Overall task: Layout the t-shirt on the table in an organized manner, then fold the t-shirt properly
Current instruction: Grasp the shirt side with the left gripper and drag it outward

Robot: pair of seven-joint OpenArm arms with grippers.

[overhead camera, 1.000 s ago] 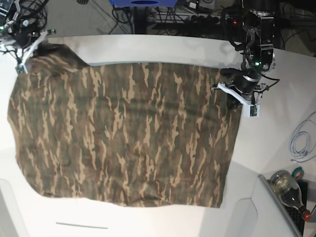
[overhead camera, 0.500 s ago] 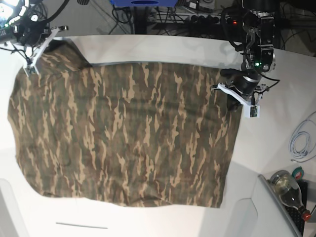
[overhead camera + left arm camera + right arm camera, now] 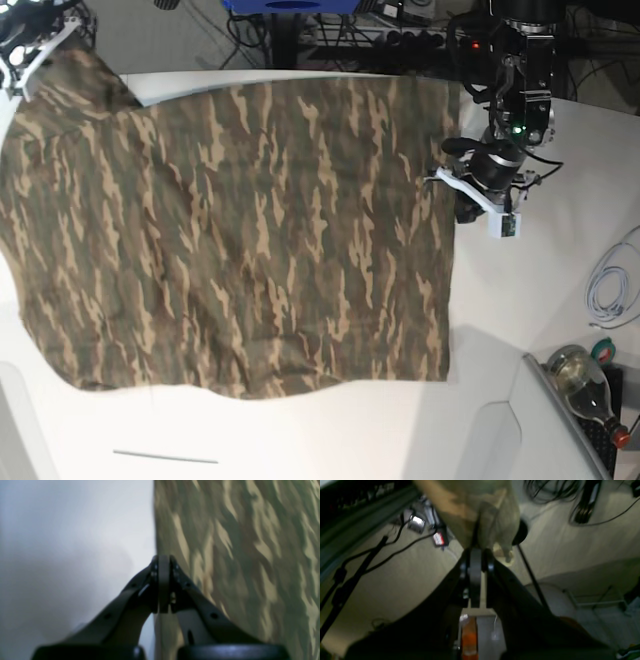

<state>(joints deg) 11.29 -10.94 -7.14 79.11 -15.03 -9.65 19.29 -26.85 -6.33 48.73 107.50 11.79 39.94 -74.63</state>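
- Presumably the laying-out step is in hand: the t-shirt [image 3: 250, 250] lies broadly spread across the desk [image 3: 560, 270], with no proper fold made in it.
- Its far corner, on the right arm's side, runs up to the right gripper [image 3: 481, 557], which is clenched on the cloth beyond the desk's far edge (floor and cables show beneath it).
- The left gripper [image 3: 163, 560] is closed at the opposite side edge; whether any fabric is pinched in it, I cannot tell.
- Next, I judge, the right arm should ease that corner straight and lower it, while the left keeps clear or steadies its side. Too hard a tug could skew the whole shirt.
- The desk is smooth and white, with a thin dark line [image 3: 165, 456] near the front.
- A pale coiled cable [image 3: 605, 290] and a clear bottle [image 3: 585, 385] sit off to the left arm's side.
- Past the far edge is a blue object [image 3: 290, 5] among dark cables; the right wrist view also catches something orange [image 3: 469, 635] down below.
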